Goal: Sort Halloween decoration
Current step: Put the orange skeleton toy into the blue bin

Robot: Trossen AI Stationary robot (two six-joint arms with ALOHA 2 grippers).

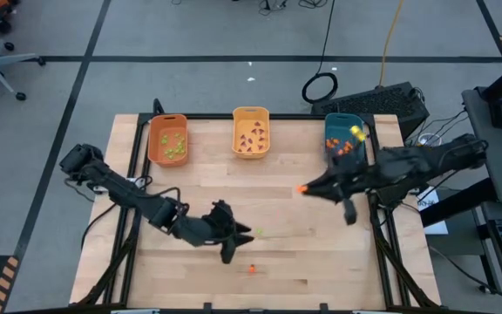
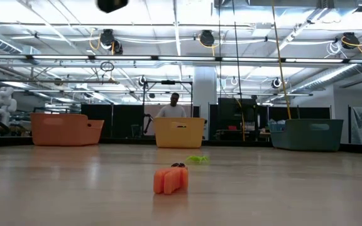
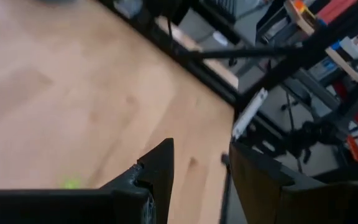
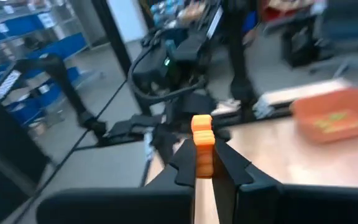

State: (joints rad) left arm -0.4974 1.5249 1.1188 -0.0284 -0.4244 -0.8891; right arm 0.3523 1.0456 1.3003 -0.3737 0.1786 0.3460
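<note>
From above, we are looking down on a wooden desk (image 1: 199, 192) with three bins lined along its far edge: an orange bin (image 1: 167, 139) holding light green trinkets, a yellow bin (image 1: 251, 133) holding dark purple ones, and a teal bin (image 1: 344, 139) holding orange ones. The right end effector (image 1: 302, 187) is hovering over the desk near the teal bin, gripping an orange trinket (image 1: 301, 187) at its tip. The left end effector (image 1: 244, 235) is hanging well above the middle of the desk with its fingers standing apart around nothing, a light green trinket (image 1: 261, 231) lying just beside it and a second orange trinket (image 1: 252, 269) resting nearer the front edge. From desk height, we are seeing that second orange trinket (image 2: 170, 179) lying in the foreground, the green one (image 2: 197, 159) behind it, the three bins standing in a row at the back, and a person (image 2: 172, 108) standing in the room beyond the yellow bin (image 2: 179, 132). Through the left wrist camera, we are watching two dark fingers (image 3: 151, 177) held apart over bare wood, with a small green spot (image 3: 71, 183) on the desk beside them. Through the right wrist camera, we are seeing the fingers (image 4: 188, 163) pressing closed on the orange trinket (image 4: 202, 138), with the orange bin (image 4: 335, 115) sitting farther off
</note>
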